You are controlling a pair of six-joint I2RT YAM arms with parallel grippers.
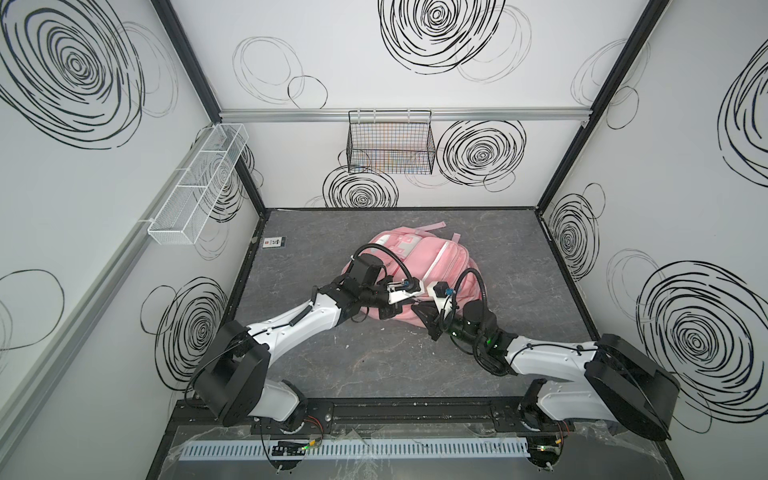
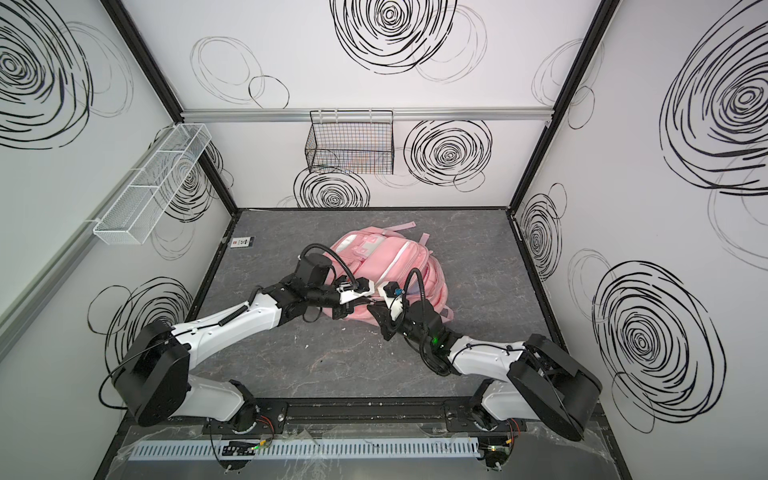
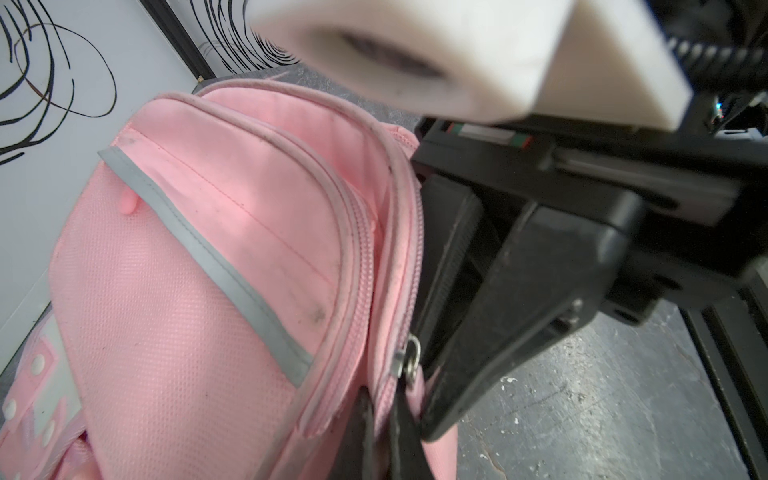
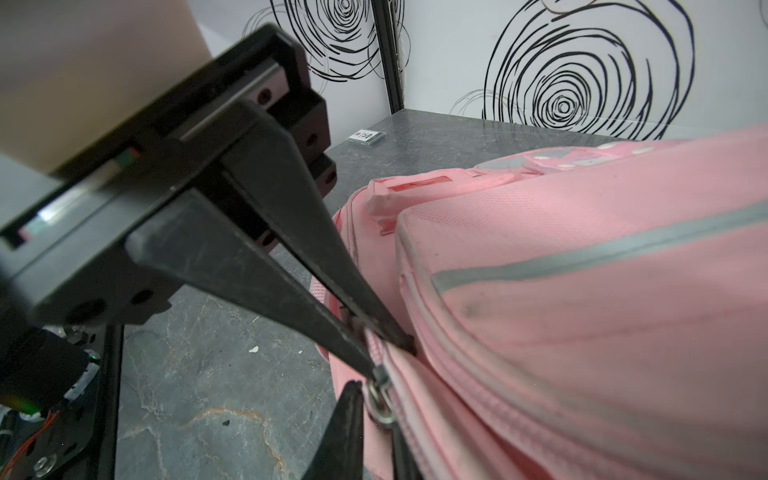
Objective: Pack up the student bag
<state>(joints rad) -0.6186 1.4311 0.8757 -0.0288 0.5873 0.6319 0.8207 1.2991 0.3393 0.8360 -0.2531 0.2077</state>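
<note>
At the middle of both top views, the student bag [image 1: 436, 266] [image 2: 399, 266] lies flat on the grey marbled table [image 1: 374, 365], its pink straps [image 1: 432, 226] toward the top of the frame. Both arms reach in from the lower corners and meet at the bag's near edge, the left gripper [image 1: 392, 311] just left of the right gripper [image 1: 417, 311]; their fingertips are hidden here. A black wire basket [image 1: 390, 145] hangs on the back wall. Seen from the left wrist, the bag [image 3: 187, 291] fills the left and centre of the frame, a grey stripe [image 3: 208, 255] slanting across its pocket; at the bottom edge the left gripper [image 3: 384, 440] is closed, pinching a fold of pink fabric beside the zip. The right gripper [image 3: 428, 395] crowds in from the right, its tips next to a metal zip pull [image 3: 405, 361]. Seen from the right wrist, the left gripper [image 4: 395, 340] slants down from the upper left, fingers together, biting the bag's [image 4: 582, 311] seam. At the bottom, the right gripper [image 4: 374, 440] has its fingers close on either side of the zip pull [image 4: 382, 399]; whether they clamp it cannot be told.
</note>
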